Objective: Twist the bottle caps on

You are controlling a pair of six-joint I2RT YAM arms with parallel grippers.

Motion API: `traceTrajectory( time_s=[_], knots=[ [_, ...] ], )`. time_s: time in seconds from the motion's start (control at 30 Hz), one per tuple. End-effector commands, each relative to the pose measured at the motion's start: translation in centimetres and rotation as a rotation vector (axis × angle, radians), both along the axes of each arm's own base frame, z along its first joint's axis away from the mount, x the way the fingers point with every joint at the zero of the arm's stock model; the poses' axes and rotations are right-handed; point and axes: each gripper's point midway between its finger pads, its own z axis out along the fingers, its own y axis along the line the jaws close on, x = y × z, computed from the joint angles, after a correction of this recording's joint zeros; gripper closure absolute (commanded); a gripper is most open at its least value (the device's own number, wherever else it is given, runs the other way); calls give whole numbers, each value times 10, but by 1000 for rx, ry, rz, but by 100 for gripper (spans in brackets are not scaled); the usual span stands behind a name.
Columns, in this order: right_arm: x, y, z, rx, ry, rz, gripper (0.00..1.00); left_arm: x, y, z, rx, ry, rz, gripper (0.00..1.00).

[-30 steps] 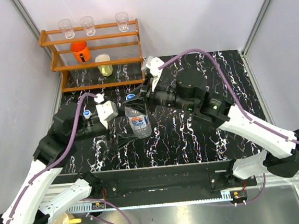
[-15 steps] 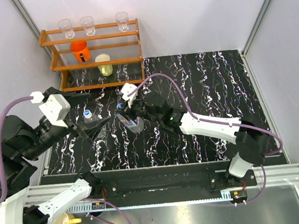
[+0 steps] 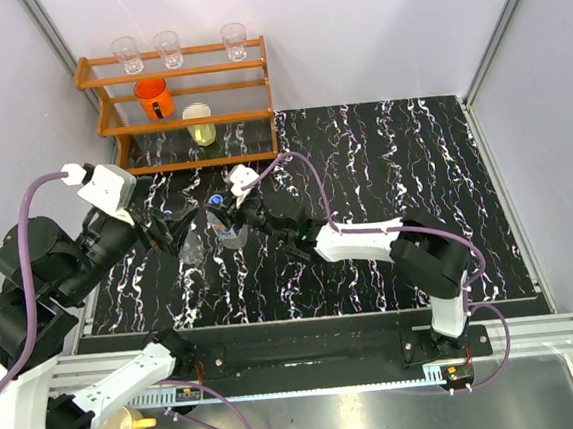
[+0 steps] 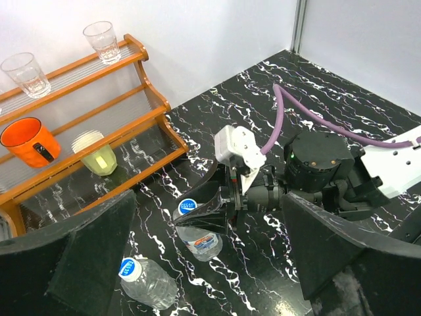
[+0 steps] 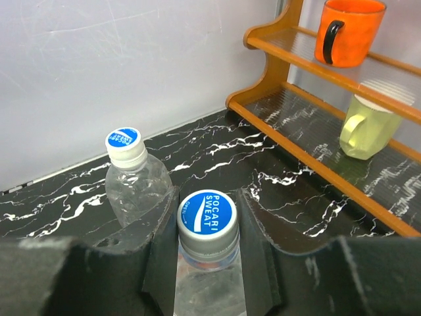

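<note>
Bottle cap (image 5: 207, 212) on 1 bottle (image 5: 207, 289) — clamped by the right gripper (image 5: 206, 197); left gripper (image 4: 209, 201) spread wide.

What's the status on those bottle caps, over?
Left gripper jaws open, empty. Right gripper jaws shut on held bottle, cap on. Second bottle capped, alongside. Nothing blocking.

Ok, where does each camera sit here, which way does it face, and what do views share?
Top external: above and behind the bases, looking down at the table; left arm and right arm show.
Left wrist: on the left arm, facing the right gripper across the table; left arm's fingers spread at the lower corners.
Right wrist: low, facing the wall and rack; right arm's fingers flank the capped bottle.
Shared: both wrist views show that bottle, the second bottle and the orange cup.
</note>
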Motion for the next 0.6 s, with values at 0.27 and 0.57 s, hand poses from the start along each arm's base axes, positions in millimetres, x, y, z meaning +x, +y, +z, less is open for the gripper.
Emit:
traceTrajectory(
  time_s=[0.27,0.57],
  knots=[
    [13,7,11,164,49,-39,100,11,-5,-14,-33,46,31,1],
    [14,6,-15,149,114,-45,99,21,-13,-36,-17,103,36,1]
  ],
)
